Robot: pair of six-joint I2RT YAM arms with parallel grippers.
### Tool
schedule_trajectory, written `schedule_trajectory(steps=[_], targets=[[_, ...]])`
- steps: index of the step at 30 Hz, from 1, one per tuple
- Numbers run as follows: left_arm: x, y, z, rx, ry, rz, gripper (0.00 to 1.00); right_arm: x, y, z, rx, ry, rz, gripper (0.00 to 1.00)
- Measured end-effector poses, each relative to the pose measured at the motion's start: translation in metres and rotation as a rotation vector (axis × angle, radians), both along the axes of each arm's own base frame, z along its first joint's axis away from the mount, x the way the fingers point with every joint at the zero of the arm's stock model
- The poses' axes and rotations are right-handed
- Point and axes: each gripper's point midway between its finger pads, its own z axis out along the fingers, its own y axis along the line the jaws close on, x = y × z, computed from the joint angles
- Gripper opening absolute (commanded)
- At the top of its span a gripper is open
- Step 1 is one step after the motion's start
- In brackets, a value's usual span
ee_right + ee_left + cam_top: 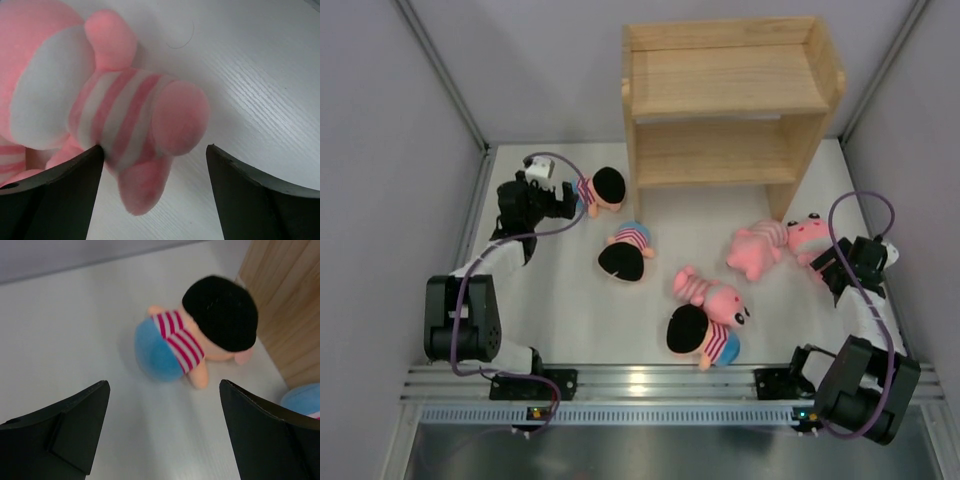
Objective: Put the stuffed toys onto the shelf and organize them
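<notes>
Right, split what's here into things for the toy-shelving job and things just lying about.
Job: doll by the shelf, middle doll, near doll, near pink toy, middle pink toy, right pink toy, shelf.
Just there: table, metal rail.

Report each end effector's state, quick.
Left end effector: open, empty; black-haired plush doll in red-striped shirt ahead.
Right end effector: open, not gripping; pink striped plush toy between its jaws.

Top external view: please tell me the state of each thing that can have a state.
Shelf: upright, both tiers empty.
Three dolls: lying down, not shelved.
Three pink toys: lying down, not shelved.
Left fingers: open, holding nothing, a doll ahead.
Right fingers: open, a pink toy partly between them.
</notes>
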Motion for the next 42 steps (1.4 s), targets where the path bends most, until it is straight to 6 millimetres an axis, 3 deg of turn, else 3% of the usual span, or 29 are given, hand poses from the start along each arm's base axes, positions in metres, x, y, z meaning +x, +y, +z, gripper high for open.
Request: schedule_trajectory(steps=[1,2,3,4,6,7,11,14,16,20,23,26,29,31,36,39,42], targets=[[0.011,-0.004,0.019,0.002,-0.006,-0.029,0.96,0.001,0.001,-0.001,0.006,-0.001,0.005,0.74],[0.019,-0.009,0.037,0.006,-0.013,-0.063,0.96,0.002,0.001,-0.002,0.011,-0.003,0.009,0.57],[0.022,-0.012,0.048,0.015,-0.009,-0.092,0.96,0.004,0.001,-0.002,0.014,-0.007,0.014,0.47],[0.022,-0.016,0.054,0.024,0.007,-0.122,0.96,0.005,0.001,-0.001,0.016,-0.017,0.016,0.26],[0.015,-0.02,0.05,0.042,0.072,-0.167,0.96,0.008,0.0,0.002,0.019,-0.035,0.019,0.05],[0.008,-0.021,0.042,0.049,0.124,-0.183,0.96,0.01,0.0,0.003,0.021,-0.042,0.02,0.0],[-0.029,-0.02,0.003,0.073,0.35,-0.217,0.96,0.012,-0.001,0.017,0.016,-0.076,0.021,0.0],[-0.051,-0.018,-0.015,0.082,0.464,-0.228,0.96,0.014,-0.003,0.059,-0.027,-0.159,0.009,0.0],[-0.062,-0.017,-0.023,0.087,0.516,-0.233,0.96,0.019,-0.007,0.112,-0.079,-0.278,-0.003,0.0],[-0.073,-0.016,-0.029,0.093,0.568,-0.241,0.95,0.022,-0.004,0.255,-0.178,-0.599,-0.014,0.0],[-0.074,-0.016,-0.027,0.094,0.575,-0.244,0.95,0.016,0.006,0.339,-0.198,-0.783,0.0,0.0],[-0.073,-0.016,-0.025,0.095,0.571,-0.242,0.95,0.014,0.019,0.403,-0.181,-0.924,0.029,0.0],[-0.073,-0.016,-0.024,0.095,0.571,-0.242,0.95,0.024,0.037,0.45,-0.136,-1.02,0.075,0.0],[-0.073,-0.016,-0.024,0.094,0.572,-0.242,0.95,0.039,0.061,0.473,-0.089,-1.065,0.136,0.0],[-0.074,-0.015,-0.025,0.098,0.578,-0.236,0.95,0.092,0.161,0.508,0.077,-1.105,0.354,0.0],[-0.074,-0.013,-0.026,0.105,0.581,-0.227,0.95,0.126,0.191,0.492,0.141,-1.074,0.34,0.0],[-0.073,-0.012,-0.026,0.108,0.581,-0.223,0.95,0.143,0.2,0.468,0.177,-1.038,0.264,0.0]])
